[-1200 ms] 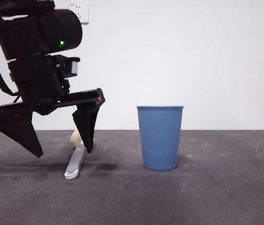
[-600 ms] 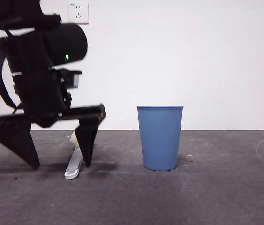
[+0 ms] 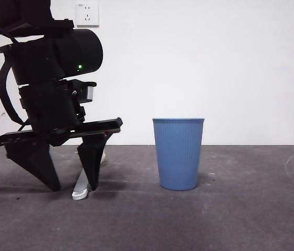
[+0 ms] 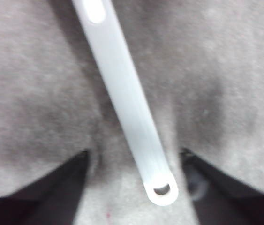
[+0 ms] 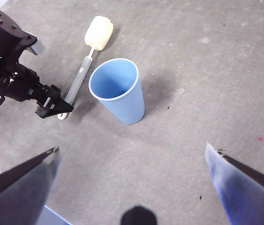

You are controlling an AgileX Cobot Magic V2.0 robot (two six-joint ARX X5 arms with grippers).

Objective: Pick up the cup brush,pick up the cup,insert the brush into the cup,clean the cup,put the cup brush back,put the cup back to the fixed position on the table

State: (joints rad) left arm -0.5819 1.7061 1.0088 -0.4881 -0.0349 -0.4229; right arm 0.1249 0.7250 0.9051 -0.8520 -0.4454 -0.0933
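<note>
Step in hand: the first one, picking up the cup brush (image 3: 82, 187). The left gripper (image 3: 73, 187) is down at the table (image 3: 230, 214), its jaws spread wide, one on each side of the grey handle.
Grip so far: none. In the left wrist view the handle (image 4: 127, 101) lies in the gap with bare table on both sides of it, slanted across the jaws rather than square to them.
Next move: by my read, close on the handle near its looped end, then lift. The slant could make the handle twist as the jaws meet it.
Right gripper (image 5: 132, 187): waiting high above the table, jaws wide apart, holding nothing.
Brush: flat on the table, just beside the cup; slim grey handle, thin white neck, cream sponge head (image 5: 99, 32) at the far end from the gripper.
Cup (image 3: 178, 153): upright on the table, blue, finely ribbed, narrower at the base, open mouth empty (image 5: 114, 78). Untouched.
</note>
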